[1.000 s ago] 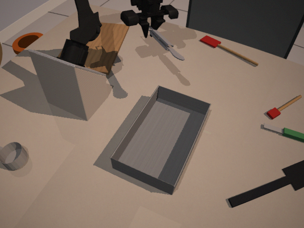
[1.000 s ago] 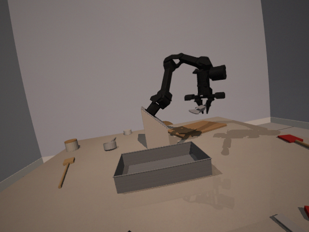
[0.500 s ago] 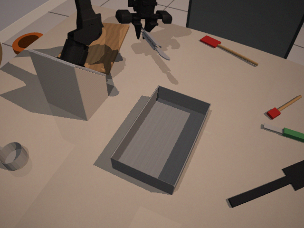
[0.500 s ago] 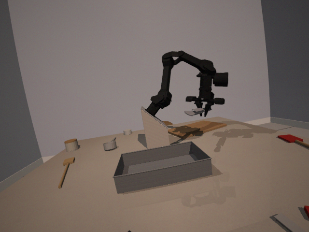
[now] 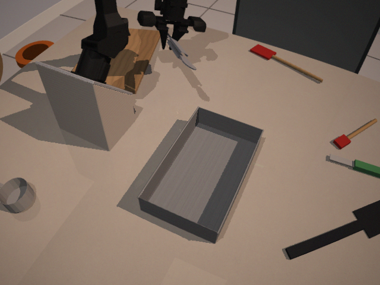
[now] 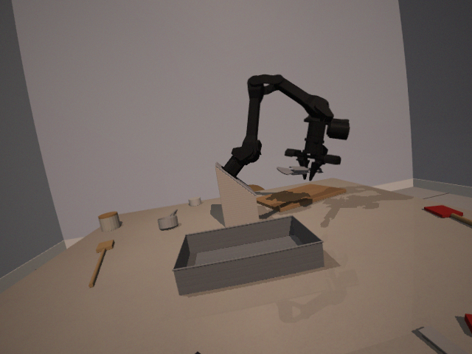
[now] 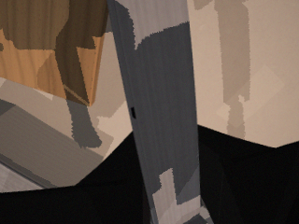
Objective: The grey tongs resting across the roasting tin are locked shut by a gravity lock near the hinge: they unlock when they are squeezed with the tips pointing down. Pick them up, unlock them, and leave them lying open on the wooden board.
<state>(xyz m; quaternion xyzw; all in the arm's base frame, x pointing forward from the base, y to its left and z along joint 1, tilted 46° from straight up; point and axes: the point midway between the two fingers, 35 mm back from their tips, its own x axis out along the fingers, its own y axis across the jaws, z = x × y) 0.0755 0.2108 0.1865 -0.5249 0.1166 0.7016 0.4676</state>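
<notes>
The grey tongs (image 5: 177, 50) (image 6: 295, 172) (image 7: 161, 84) hang in the air, roughly level, their rounded tips toward the top camera. Their arms look close together; the state of the lock cannot be made out. My gripper (image 5: 168, 46) (image 6: 307, 176) points down and is shut on the tongs, across their arms. The hinge end is mostly hidden by the fingers. The wooden board (image 5: 138, 40) (image 6: 327, 189) (image 7: 49, 70) lies lower down, beside the gripper, partly behind the arm in the top view. The roasting tin (image 5: 177, 221) (image 6: 248, 270) stands empty on the table.
A pale upright panel (image 5: 76, 104) (image 6: 239, 201) stands between the arm's base and the tin. A red spatula (image 5: 263, 51) (image 6: 442, 210) lies right of the gripper. A smaller red spatula (image 5: 341, 141), a green-handled tool (image 5: 366, 168) and a black turner (image 5: 325, 239) lie farther right. A metal cup (image 5: 18, 196) stands at left.
</notes>
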